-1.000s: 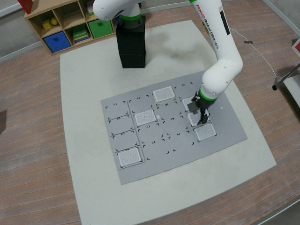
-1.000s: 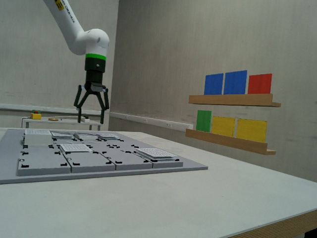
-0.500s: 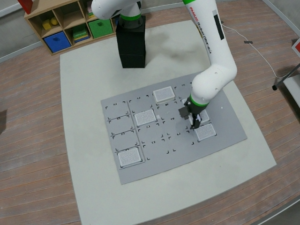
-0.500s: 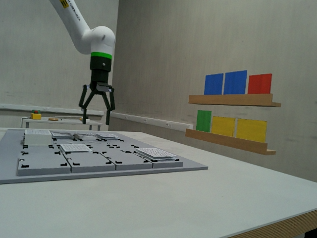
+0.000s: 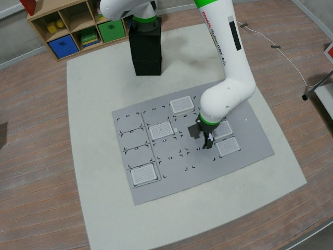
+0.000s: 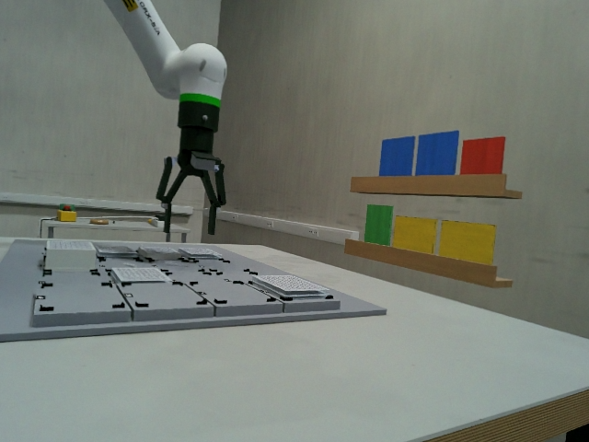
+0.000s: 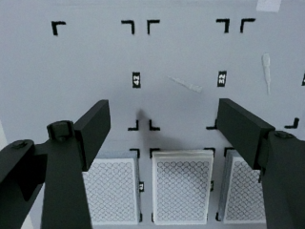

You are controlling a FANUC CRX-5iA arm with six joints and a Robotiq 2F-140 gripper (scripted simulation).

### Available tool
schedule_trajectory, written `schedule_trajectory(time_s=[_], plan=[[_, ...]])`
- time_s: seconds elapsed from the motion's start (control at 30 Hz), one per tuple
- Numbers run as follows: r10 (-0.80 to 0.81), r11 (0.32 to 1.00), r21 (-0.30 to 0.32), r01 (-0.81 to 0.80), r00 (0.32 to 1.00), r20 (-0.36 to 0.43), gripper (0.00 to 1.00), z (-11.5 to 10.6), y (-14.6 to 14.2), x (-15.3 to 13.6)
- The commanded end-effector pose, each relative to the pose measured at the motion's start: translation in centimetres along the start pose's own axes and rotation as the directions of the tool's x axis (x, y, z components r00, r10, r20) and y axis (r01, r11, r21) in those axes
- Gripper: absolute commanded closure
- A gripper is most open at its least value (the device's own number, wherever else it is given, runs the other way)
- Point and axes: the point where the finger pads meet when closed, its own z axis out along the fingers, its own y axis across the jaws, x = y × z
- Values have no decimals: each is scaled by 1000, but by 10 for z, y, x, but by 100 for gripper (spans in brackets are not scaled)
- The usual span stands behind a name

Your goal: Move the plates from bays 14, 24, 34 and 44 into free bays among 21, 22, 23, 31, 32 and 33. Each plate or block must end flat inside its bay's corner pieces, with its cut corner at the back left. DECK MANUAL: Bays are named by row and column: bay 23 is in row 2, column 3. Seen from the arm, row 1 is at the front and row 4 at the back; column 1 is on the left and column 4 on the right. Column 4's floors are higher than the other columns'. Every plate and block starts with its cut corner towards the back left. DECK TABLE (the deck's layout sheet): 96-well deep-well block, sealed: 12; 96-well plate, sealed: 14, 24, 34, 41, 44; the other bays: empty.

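Well, you have the fingers point(image 5: 208, 146) point(image 6: 190, 233) partly open and empty, above the tabletop point(image 5: 113, 215) point(image 6: 309, 380). The bay 44 plate point(image 5: 143, 174) point(image 6: 291, 284) sits well to their right. Your exterior view counts five plates and one deep-well block point(image 5: 181, 105) point(image 6: 70, 255); from the top, only four plates show. Your wrist view alone shows two thin translucent slivers, one sliver point(image 7: 187, 84) between the fingers' sides, the other point(image 7: 266, 72) farther right in that picture, and three plates in a row along the picture's bottom.
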Motion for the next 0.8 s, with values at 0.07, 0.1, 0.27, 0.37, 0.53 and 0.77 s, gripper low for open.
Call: schedule_trajectory(time_s=[0.07, 0.1, 0.27, 0.37, 0.53, 0.77], plan=[[-1, 1000, 2, 1, 1000, 1, 30, -1, -6, 22], [-1, 1000, 2, 1, 1000, 1, 30, -1, -7, 26], [-1, 1000, 2, 1, 1000, 1, 30, -1, -11, 46], [-1, 1000, 2, 1, 1000, 1, 30, -1, -14, 57], [-1, 1000, 2, 1, 1000, 1, 30, -1, -17, 69], [-1, 1000, 2, 1, 1000, 1, 30, -1, -23, 97]])
